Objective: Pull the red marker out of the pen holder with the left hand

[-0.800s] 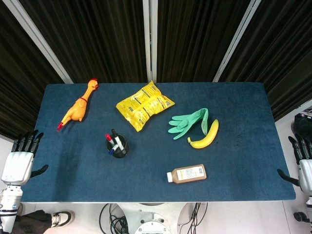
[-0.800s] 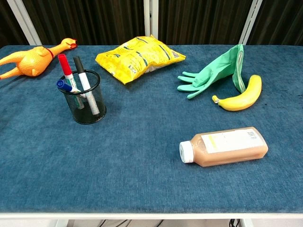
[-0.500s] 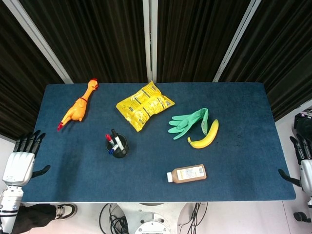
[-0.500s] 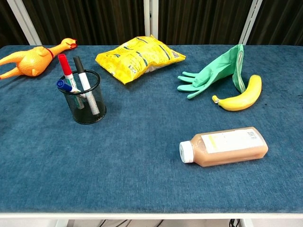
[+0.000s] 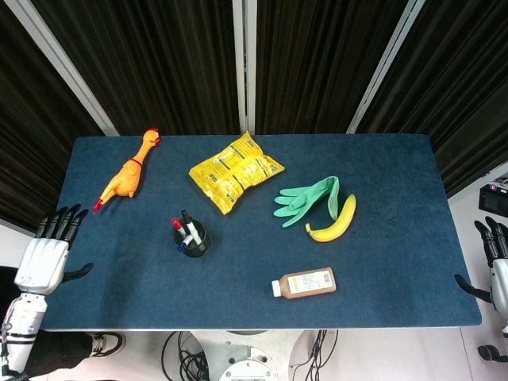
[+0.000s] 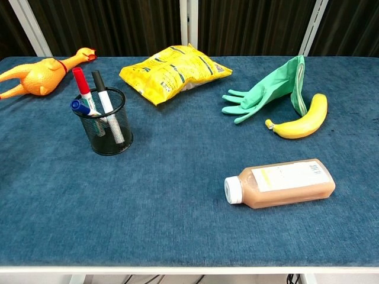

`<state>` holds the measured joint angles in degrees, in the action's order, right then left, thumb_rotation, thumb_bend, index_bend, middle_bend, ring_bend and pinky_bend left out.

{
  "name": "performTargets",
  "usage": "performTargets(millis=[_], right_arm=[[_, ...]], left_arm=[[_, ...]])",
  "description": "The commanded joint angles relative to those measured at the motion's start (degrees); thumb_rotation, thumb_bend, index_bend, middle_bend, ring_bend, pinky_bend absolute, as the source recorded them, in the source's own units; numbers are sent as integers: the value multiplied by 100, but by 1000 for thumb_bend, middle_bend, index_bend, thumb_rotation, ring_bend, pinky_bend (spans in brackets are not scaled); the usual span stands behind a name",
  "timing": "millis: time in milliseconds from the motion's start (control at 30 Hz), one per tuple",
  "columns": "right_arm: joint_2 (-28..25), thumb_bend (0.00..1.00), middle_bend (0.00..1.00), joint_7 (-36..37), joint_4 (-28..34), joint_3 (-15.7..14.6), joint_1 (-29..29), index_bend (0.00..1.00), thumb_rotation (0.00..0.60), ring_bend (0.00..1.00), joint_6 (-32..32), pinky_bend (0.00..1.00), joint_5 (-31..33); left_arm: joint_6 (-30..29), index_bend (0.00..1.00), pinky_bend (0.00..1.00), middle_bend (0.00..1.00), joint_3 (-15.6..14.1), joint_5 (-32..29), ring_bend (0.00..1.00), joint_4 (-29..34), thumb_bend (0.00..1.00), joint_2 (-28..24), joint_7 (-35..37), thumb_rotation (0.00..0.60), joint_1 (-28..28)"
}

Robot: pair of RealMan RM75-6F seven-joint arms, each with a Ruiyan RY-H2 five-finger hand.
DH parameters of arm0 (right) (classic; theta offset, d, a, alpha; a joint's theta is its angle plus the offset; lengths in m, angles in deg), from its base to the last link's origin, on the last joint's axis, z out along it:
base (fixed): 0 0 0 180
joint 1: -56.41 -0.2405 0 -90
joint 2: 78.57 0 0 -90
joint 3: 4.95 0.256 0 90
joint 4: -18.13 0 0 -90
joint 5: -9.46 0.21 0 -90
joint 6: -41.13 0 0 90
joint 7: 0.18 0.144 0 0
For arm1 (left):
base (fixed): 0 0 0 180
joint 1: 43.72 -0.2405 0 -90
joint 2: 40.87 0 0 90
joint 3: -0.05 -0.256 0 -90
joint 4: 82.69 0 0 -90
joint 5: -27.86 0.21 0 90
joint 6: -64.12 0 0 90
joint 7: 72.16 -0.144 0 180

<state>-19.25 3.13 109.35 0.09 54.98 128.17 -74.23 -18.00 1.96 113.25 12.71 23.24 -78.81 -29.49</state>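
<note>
The red-capped marker [image 6: 81,86] stands tilted in the round black wire-mesh pen holder [image 6: 108,123], together with a black-capped marker [image 6: 104,99] and a blue-capped marker [image 6: 82,107]. The holder is on the left half of the blue felt desk [image 5: 381,171]. The white and black left hand [image 5: 49,252] is at the left edge of the desk, well apart from the holder, palm down, its dark fingers [image 5: 62,221] spread and pointing away from the robot, with nothing in them. The right hand [image 5: 497,266] is beside the right edge of the desk, partly cut by the picture border; its fingers also look spread and hold nothing.
</note>
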Motion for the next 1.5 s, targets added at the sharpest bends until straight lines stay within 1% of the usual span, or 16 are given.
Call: performTargets(millis=[33,167,267,367,500,567,633,733,867,967,1067,1267,1400,1500], right_arm=[[-3,95,0,8,7,6,7,0,600,0,12,0,7],[-12,96,0,26,18,5,25,0,600,0,34,0,6],[-31,99,0,66,22,5,51,0,600,0,63,0,11],[-69,101,0,120,27,18,78,0,600,0,94,0,34],[-130,118,0,186,45,45,102,0,600,0,121,0,70],[-161,123,0,222,53,53,114,0,600,0,133,0,78],[-189,139,0,259,52,54,118,0,600,0,123,0,84],[-213,163,0,286,46,66,114,0,600,0,100,0,109],[-219,176,0,293,47,80,101,0,600,0,59,0,143],[-205,176,0,270,40,77,86,0,600,0,15,0,161],[-184,176,0,225,29,65,69,0,600,0,-33,0,167],[-180,177,0,213,18,42,36,0,600,0,-120,0,154],[-208,181,0,205,28,46,23,0,600,0,-172,0,193],[-245,182,0,173,72,38,10,0,600,0,-246,0,241]], left_arm=[[237,0,61,0,115,74,0,250,125,-106,-111,600,216],[691,0,102,14,296,138,0,615,124,-240,-192,600,612],[1127,15,133,61,484,53,0,868,125,-292,-315,600,975],[1664,41,146,105,674,-246,0,1072,129,-304,-384,600,1349],[2404,67,185,124,894,-823,9,1175,140,-273,-309,600,1818],[2689,136,217,140,1001,-1076,36,1110,147,-189,-227,600,2034],[2824,215,255,173,1058,-1237,82,997,153,-85,-251,600,2183],[2879,277,327,241,1098,-1512,161,896,159,76,-425,600,2321],[2817,327,403,327,1088,-1814,245,802,178,269,-783,600,2436],[2731,347,469,374,1046,-1967,306,750,195,381,-1015,600,2478],[2734,363,517,394,1003,-2072,340,721,200,440,-1085,600,2514],[2784,398,553,434,919,-2196,392,587,212,526,-1202,600,2605],[2812,428,577,486,897,-2269,443,533,222,551,-1205,600,2657],[2821,443,581,499,887,-2277,455,499,239,563,-1206,600,2691]])
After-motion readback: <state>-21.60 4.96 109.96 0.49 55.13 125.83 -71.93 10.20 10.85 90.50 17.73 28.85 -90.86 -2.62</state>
